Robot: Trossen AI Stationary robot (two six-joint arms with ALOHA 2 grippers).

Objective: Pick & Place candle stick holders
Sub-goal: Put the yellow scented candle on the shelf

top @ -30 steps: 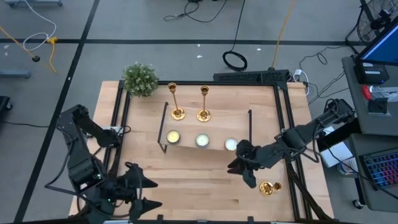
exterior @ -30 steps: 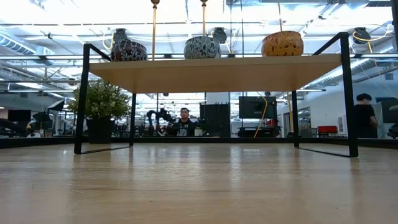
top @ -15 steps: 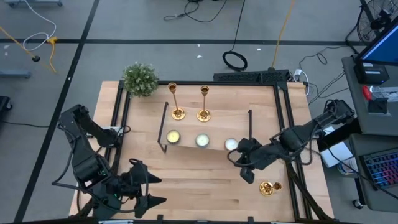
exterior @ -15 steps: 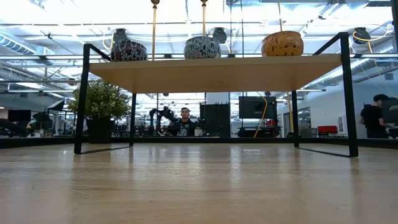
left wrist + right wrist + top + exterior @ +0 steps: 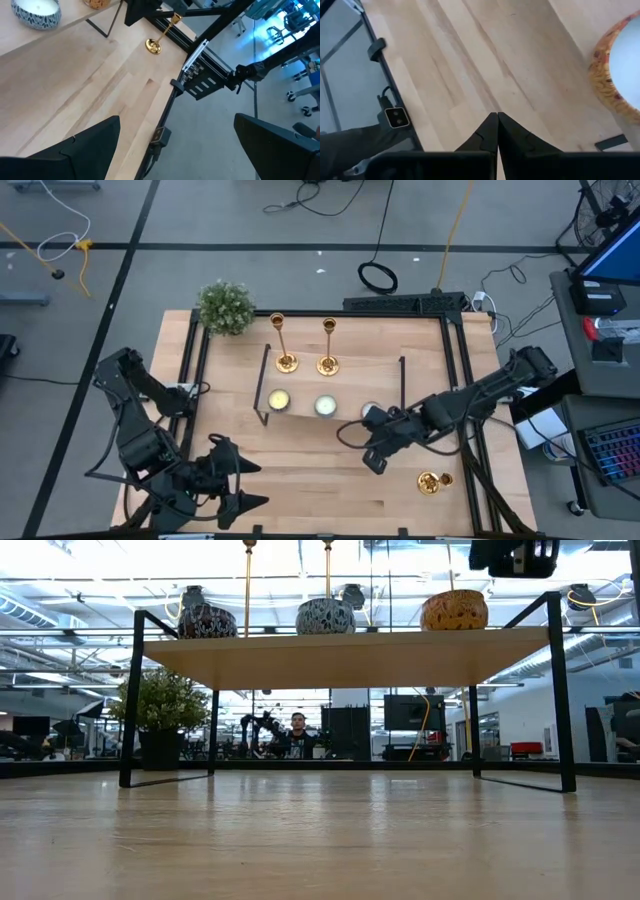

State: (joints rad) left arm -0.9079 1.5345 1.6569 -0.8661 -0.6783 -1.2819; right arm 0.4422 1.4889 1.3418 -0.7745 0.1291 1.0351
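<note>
The right gripper (image 5: 370,443) is reaching across the table (image 5: 300,480) near the shelf (image 5: 350,650), pinched together on nothing. The left gripper (image 5: 245,485) is waiting spread wide. Two candlesticks (image 5: 284,345) are standing upright; a third (image 5: 433,481) is also upright near the table's right edge.

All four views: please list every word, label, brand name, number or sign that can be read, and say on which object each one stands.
No text can be read in any view.
Bright blue computer screen at the right edge of the high view: content too small to read.
Black keyboard beside the table: key markings too small.
Screens in the room behind the wooden shelf with a black wire frame in the low view: nothing legible.
</note>
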